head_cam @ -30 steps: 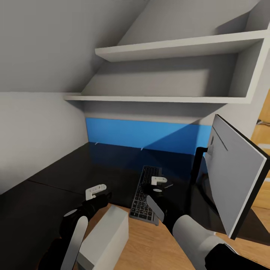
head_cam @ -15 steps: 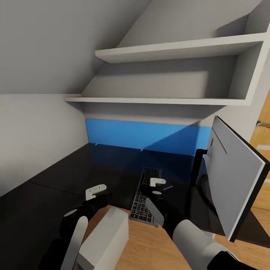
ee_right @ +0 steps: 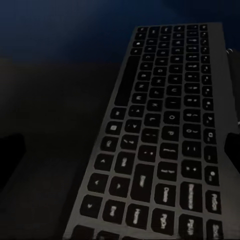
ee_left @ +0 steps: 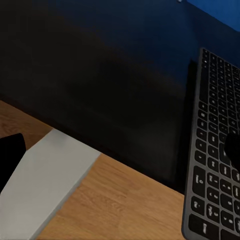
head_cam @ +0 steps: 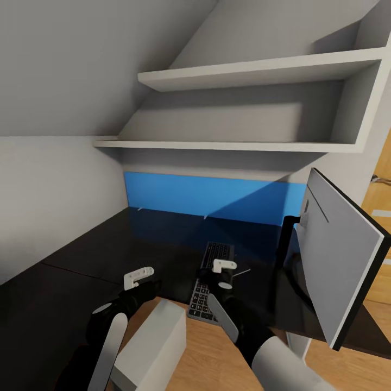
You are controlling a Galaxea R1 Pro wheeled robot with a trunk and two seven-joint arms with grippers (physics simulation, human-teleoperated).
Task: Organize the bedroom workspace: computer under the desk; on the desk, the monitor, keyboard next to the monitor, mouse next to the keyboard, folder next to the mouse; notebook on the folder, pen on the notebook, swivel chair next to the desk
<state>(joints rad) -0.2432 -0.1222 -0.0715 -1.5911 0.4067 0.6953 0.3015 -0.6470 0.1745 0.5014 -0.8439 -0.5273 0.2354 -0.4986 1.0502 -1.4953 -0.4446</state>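
A dark keyboard (head_cam: 217,252) lies on the black desk (head_cam: 108,255), one short end at the desk's front edge. My right gripper (head_cam: 224,267) hovers just above its keys (ee_right: 160,140), open, with one dark fingertip (ee_right: 11,157) at each side and nothing between them. To its right the monitor (head_cam: 336,250) stands on the desk on a black stand, its grey side angled toward me. My left gripper (head_cam: 138,277) is open over the desk's front edge, beside the keyboard (ee_left: 215,150). The grey computer box (head_cam: 155,347) stands on the floor below it.
Two white wall shelves (head_cam: 244,144) hang over the desk, under a sloped ceiling. A blue panel (head_cam: 212,198) runs along the desk's back. Wooden floor (head_cam: 217,358) lies in front, and an orange door (head_cam: 380,206) shows at far right.
My right gripper has drawn slightly back toward me and to the left over the keyboard, its forearm swinging left. The left arm, keyboard and monitor have stayed put.
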